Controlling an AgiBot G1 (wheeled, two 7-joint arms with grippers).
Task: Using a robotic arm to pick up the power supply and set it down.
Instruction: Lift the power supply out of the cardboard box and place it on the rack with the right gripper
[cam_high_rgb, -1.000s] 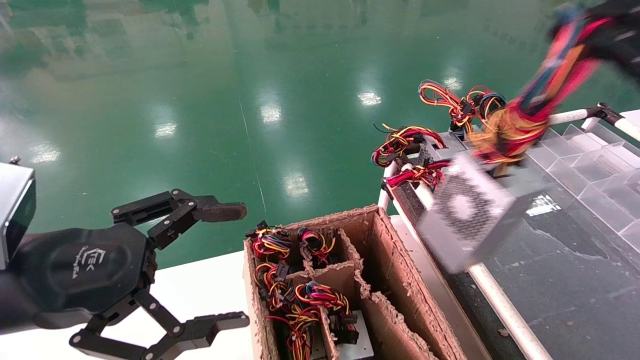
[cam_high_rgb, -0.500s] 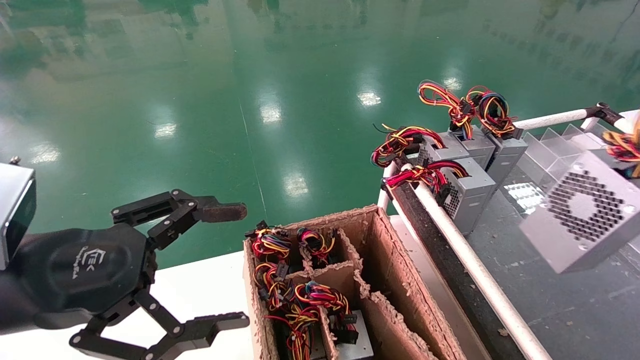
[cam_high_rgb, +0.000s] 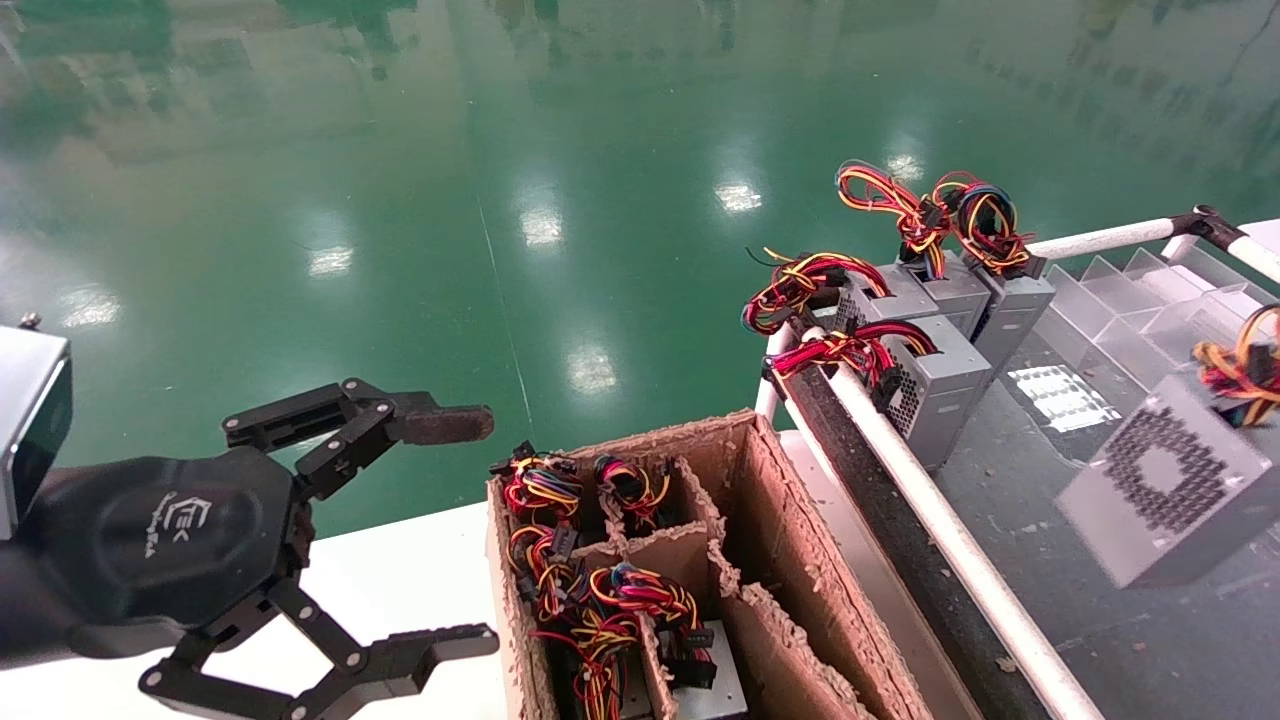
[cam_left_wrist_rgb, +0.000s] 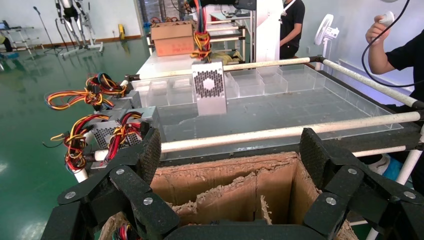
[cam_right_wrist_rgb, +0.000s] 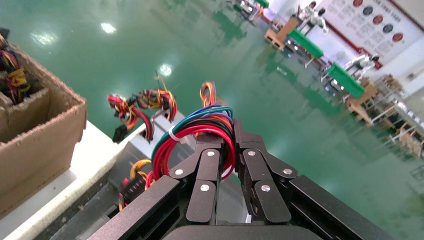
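The power supply (cam_high_rgb: 1165, 490), a silver-grey box with a perforated vent face, hangs tilted by its wires over the glass table at the far right of the head view. The left wrist view shows the power supply (cam_left_wrist_rgb: 209, 87) dangling from its coloured wire bundle (cam_left_wrist_rgb: 201, 35); I cannot tell whether it touches the glass. My right gripper (cam_right_wrist_rgb: 227, 145) is shut on the looped red, blue and green wires (cam_right_wrist_rgb: 192, 131) and lies outside the head view. My left gripper (cam_high_rgb: 455, 530) stays open and empty left of the cardboard box; it is also in its own wrist view (cam_left_wrist_rgb: 231, 152).
A torn cardboard box (cam_high_rgb: 760, 470) with dividers holds other wired units (cam_high_rgb: 600, 600). Several grey units (cam_high_rgb: 940, 340) stand at the glass table's far left corner behind a white rail (cam_high_rgb: 950, 540). Clear plastic dividers (cam_high_rgb: 1150, 300) line the back. People (cam_left_wrist_rgb: 400, 55) stand beyond the table.
The power supply has swung from above the white rail to the right and lower over the glass table, and its wire bundle has moved partly out of the head view. The left gripper has not moved.
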